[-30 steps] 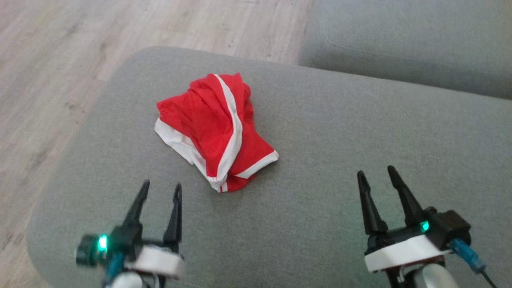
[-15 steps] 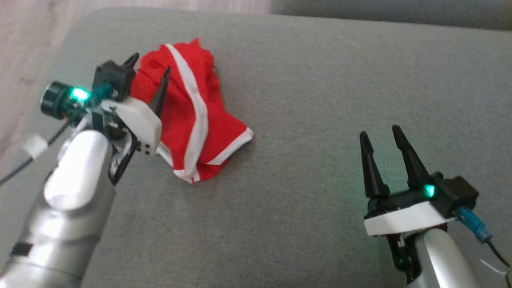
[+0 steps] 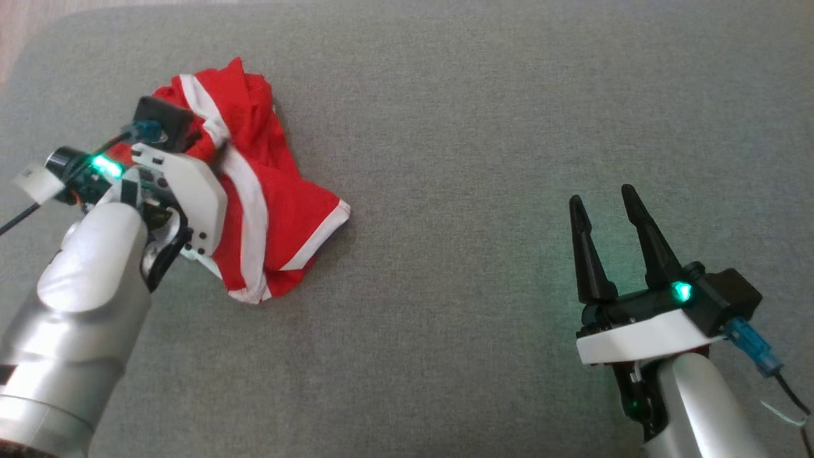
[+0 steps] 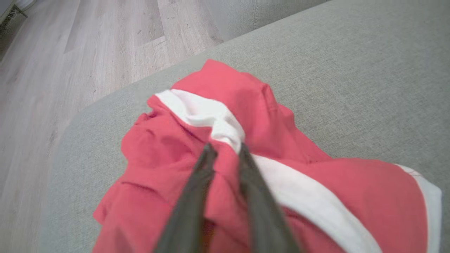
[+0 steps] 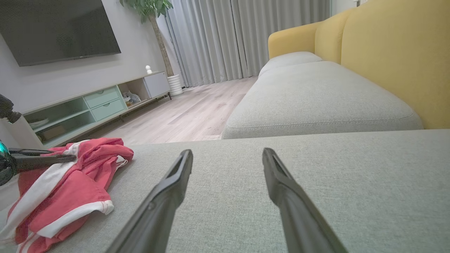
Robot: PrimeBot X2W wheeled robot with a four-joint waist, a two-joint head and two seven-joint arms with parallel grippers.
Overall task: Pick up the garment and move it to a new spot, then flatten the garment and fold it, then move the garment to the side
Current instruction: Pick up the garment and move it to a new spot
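A grey seat cushion (image 3: 483,127) of coarse woven cloth lies under both grippers. Ahead of the right gripper (image 3: 602,194), a second grey cushion (image 5: 316,95) adjoins it across a seam, with a smooth yellow backrest (image 5: 393,59) rising to that gripper's right. Further ahead and to its left are a pale wood-plank floor (image 5: 197,116), a low cabinet (image 5: 91,105) with mint drawers, a dark screen (image 5: 52,28) on the wall, long grey curtains (image 5: 246,35) and a potted plant (image 5: 151,10).

Past the left gripper (image 4: 225,151), the cushion ends in a rounded corner and the floor begins just beyond. Broad bare cushion lies between the two grippers and ahead of the right one.

The garment (image 3: 280,210), thin red mesh with white bands and hems, lies crumpled in soft folds directly under the left gripper's fingers. Those fingers stand close together with a ridge of red cloth between them. Whether they actually pinch it I cannot tell. The right gripper's fingers are spread wide with nothing between them, well apart from the garment.
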